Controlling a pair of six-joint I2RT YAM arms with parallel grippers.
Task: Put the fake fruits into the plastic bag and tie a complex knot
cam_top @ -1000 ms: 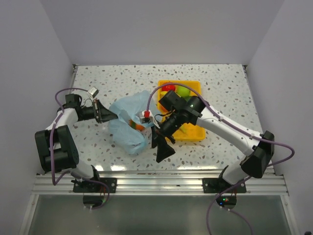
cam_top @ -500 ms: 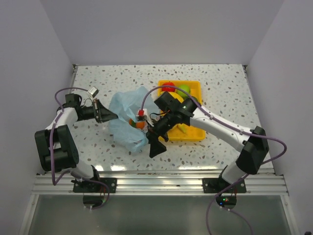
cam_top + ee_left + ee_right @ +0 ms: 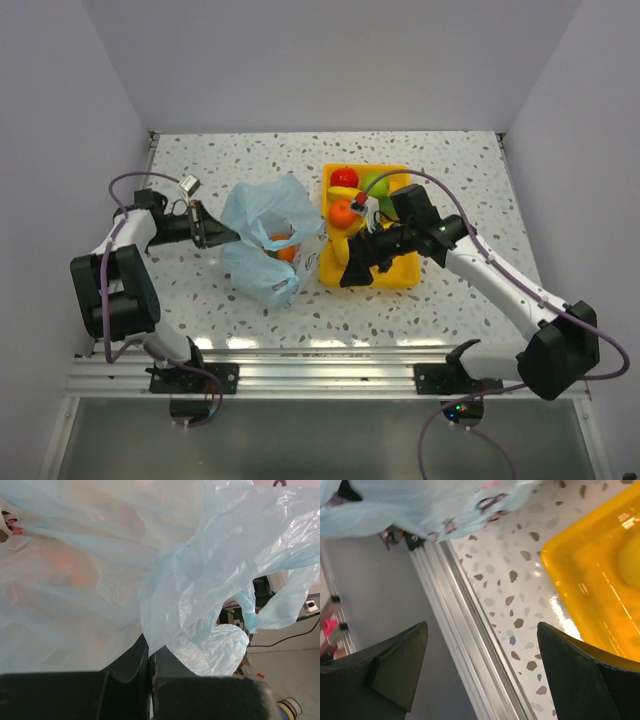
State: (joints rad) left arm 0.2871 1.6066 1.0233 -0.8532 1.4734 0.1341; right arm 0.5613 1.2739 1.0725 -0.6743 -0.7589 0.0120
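One orange (image 3: pixel 284 251) inside the plastic bag (image 3: pixel 255 275), left gripper (image 3: pixel 213 236) pressed together pinching the bag's rim, right gripper (image 3: pixel 340 266) spread wide, empty, at the yellow tray (image 3: pixel 398 279) near-left corner

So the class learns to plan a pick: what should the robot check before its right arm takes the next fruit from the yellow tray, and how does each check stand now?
1. Bag hold: left gripper shut on the plastic bag film: ok.
2. Bag mouth open, an orange showing inside: ok.
3. Picking hand: right gripper open and empty: ok.
4. Fruit left in the yellow tray, such as the red apple and green lime: ok.
5. Jaws lined up over a fruit: not ok; only table shows between them.
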